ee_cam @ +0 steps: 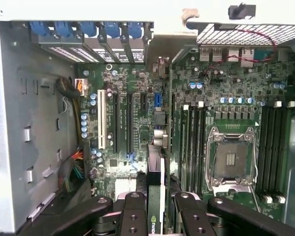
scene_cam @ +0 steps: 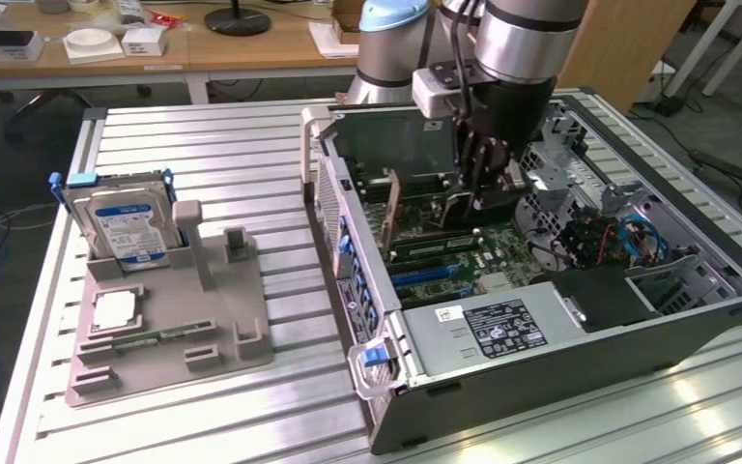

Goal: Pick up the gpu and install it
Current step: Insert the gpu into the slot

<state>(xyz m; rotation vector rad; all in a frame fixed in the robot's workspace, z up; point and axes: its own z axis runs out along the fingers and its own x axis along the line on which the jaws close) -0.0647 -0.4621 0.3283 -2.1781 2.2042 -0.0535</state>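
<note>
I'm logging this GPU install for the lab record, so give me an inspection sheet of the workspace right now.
Surface: slatted metal table, carrying an open computer case and a grey fixture tray.
Job's things: gpu edge-on over the motherboard slots; seating cannot be told.
Clutter: hard drive upright in the tray, with a chip and memory stick lying flat.
Grippers: gripper inside the case, closed on the gpu.
Cables: coloured wires and blue cables inside the case.
Surroundings: wooden desks behind; floor cables.
</note>
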